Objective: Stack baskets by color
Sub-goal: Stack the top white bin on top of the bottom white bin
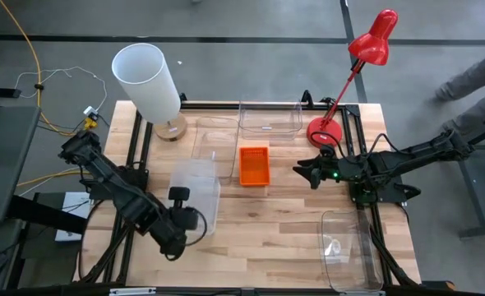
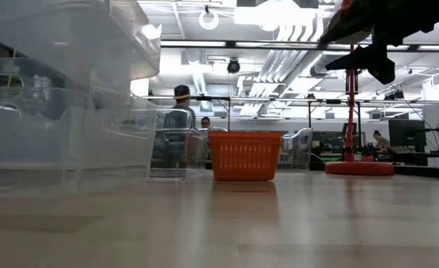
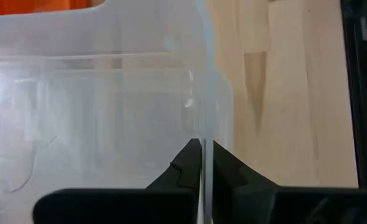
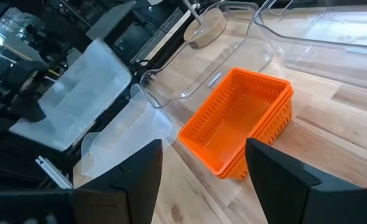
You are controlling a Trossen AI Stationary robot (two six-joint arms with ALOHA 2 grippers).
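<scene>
While gripping by its thin wall, left pincer (image 3: 201, 163) clamps clear bin (image 1: 195, 191) for lifting | right pincer (image 1: 311, 173) apart, waiting near orange basket (image 1: 255, 165)

Left gripper (image 1: 195, 219) sits near the tabletop's front-left, fingers pinched together; right gripper (image 1: 302, 173) hovers right of centre, fingers spread.

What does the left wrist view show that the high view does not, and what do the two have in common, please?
Only the left wrist view shows the jaws of the left gripper shut on the wall of the clear bin. Only the high view shows the open right gripper, the red desk lamp, the white lampshade and the other clear bins. Both show the wooden table and some of the orange basket.
</scene>
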